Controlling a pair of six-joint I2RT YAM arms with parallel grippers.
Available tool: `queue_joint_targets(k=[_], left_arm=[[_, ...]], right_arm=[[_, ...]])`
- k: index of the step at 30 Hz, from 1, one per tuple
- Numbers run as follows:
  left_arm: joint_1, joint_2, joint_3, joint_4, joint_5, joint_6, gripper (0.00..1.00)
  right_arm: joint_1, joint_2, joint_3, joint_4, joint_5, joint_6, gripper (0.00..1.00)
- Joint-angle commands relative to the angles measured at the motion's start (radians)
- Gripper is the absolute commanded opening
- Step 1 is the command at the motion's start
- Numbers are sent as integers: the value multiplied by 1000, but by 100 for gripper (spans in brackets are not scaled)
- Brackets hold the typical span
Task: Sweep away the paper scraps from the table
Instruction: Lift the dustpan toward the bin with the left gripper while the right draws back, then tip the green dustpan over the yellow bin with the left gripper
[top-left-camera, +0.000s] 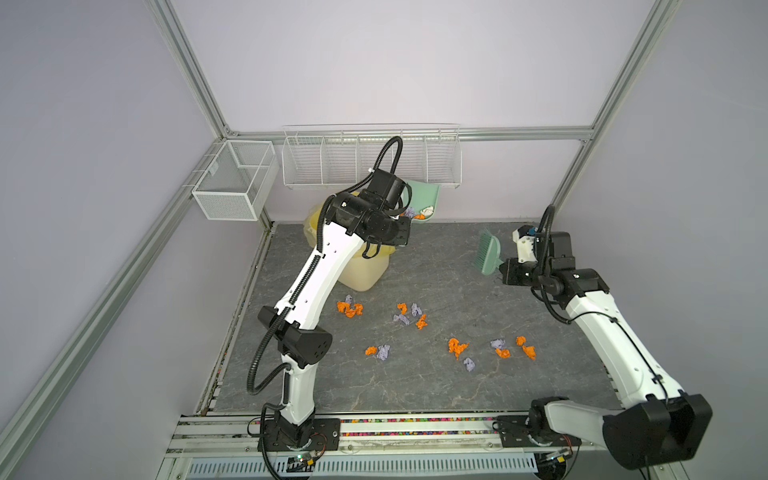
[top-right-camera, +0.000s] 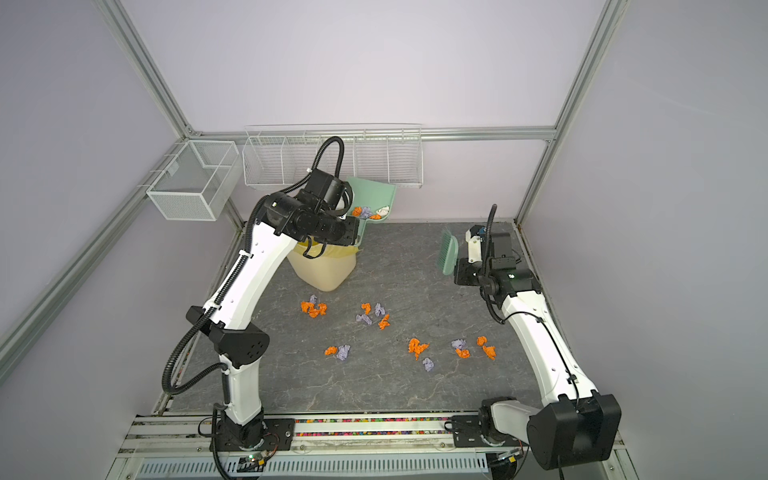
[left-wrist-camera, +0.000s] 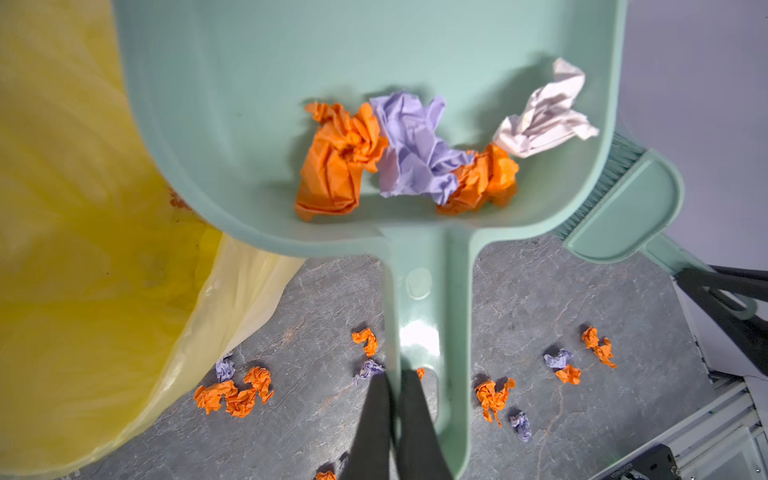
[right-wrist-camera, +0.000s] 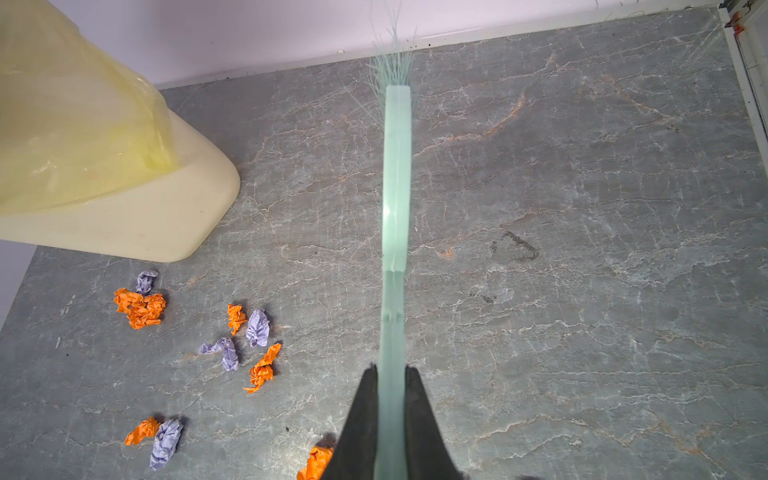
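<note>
- Shows, in both top views, a dark grey, marble-veined tabletop (top-left-camera: 415, 386) inside an aluminium frame.
- Shows the left claw (left-wrist-camera: 392, 376) clenched on the handle of a mint-green dustpan (left-wrist-camera: 249, 104), with the pan lifted at the back of the scene, just beside and above a cream bin (top-left-camera: 365, 274) lined with a yellow bag.
- Shows four crumpled wads in the raised pan: two orange, one lavender, one pale pinkish-white.
- Shows the right claw (right-wrist-camera: 390, 370) clenched on the handle of a matching green brush (right-wrist-camera: 397, 166), held near the right rear of the tabletop with the bristles pointing left, toward the bin side.
- Shows the paper scraps (top-left-camera: 457, 348) lying on the tabletop in small mixed clusters of orange and lavender, spread across the middle from just in front of the bin toward the right arm.
- Shows white wire baskets (top-left-camera: 370, 158) hanging on the frame behind the bin.
</note>
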Motion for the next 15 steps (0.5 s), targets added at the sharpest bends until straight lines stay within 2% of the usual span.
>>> queue_joint_targets(k=[1, 5, 9, 13, 15], left_arm=[[30, -22, 36, -90, -33, 23, 0], [64, -58, -3, -105, -104, 39, 0], [101, -88, -39, -99, -128, 53, 0], [140, -91, -28, -112, -144, 71, 0], [158, -97, -27, -124, -188, 82, 0]], right_arm=[[-5, -19, -10, 30, -27, 19, 7], [-5, -14, -11, 31, -41, 17, 7], [-4, -18, -12, 22, -46, 18, 7], [-5, -21, -8, 21, -39, 11, 7], [-5, -13, -1, 19, -36, 9, 7]])
